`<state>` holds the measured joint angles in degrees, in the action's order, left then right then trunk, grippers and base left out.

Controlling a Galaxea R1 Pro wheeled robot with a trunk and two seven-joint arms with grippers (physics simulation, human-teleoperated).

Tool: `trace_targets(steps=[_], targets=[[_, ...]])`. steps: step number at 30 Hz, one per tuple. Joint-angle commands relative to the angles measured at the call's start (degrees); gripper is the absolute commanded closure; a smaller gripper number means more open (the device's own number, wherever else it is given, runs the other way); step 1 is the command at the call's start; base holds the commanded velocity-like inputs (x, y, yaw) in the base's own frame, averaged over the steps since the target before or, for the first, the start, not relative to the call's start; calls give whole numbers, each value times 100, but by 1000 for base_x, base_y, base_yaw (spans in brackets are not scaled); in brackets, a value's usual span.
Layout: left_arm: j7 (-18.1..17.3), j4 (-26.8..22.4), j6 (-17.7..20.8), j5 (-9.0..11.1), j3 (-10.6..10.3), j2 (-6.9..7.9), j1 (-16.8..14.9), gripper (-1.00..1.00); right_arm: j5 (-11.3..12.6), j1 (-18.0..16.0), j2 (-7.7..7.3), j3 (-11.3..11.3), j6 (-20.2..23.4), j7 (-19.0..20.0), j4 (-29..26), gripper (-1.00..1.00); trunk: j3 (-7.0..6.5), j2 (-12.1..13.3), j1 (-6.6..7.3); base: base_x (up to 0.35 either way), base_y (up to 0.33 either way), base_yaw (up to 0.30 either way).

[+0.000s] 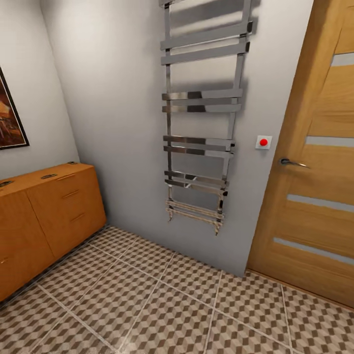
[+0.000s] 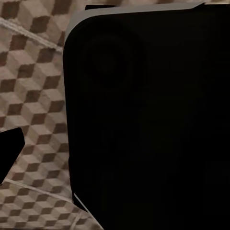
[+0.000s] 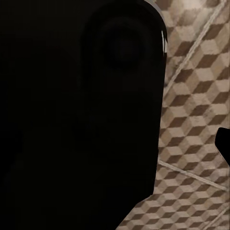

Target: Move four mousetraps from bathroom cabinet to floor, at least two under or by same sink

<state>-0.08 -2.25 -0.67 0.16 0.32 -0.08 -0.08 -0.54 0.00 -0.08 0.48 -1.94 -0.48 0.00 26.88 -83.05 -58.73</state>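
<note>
The orange-brown cabinet (image 1: pixel 49 216) stands against the left wall on the cube-patterned bathroom floor (image 1: pixel 162 305), its near end cut off by the picture's edge. Small dark items on its top (image 1: pixel 48 176) are too small to identify. Both wrist views show dark robot bodywork (image 2: pixel 153 124) over tiles; whether either claw is wide or narrow cannot be told.

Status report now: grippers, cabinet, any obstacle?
Grippers: state cannot be told. Cabinet ahead at left, doors shut, small dark items on top. Tiled floor leads to it.
</note>
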Motion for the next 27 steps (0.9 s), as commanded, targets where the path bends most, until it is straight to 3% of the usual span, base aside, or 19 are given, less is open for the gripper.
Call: trace_targets(steps=[1, 27], targets=[[-1, -1, -6, 2, 3, -1, -1, -100, -6, 0, -1, 4, -17, -5, 0, -100, 4, -2, 0, 0, 0, 274], [-1, -2, -5, 2, 3, -1, -1, -100, -3, 0, -1, 5, -21, -5, 0, -100, 4, -2, 0, 0, 0, 274]])
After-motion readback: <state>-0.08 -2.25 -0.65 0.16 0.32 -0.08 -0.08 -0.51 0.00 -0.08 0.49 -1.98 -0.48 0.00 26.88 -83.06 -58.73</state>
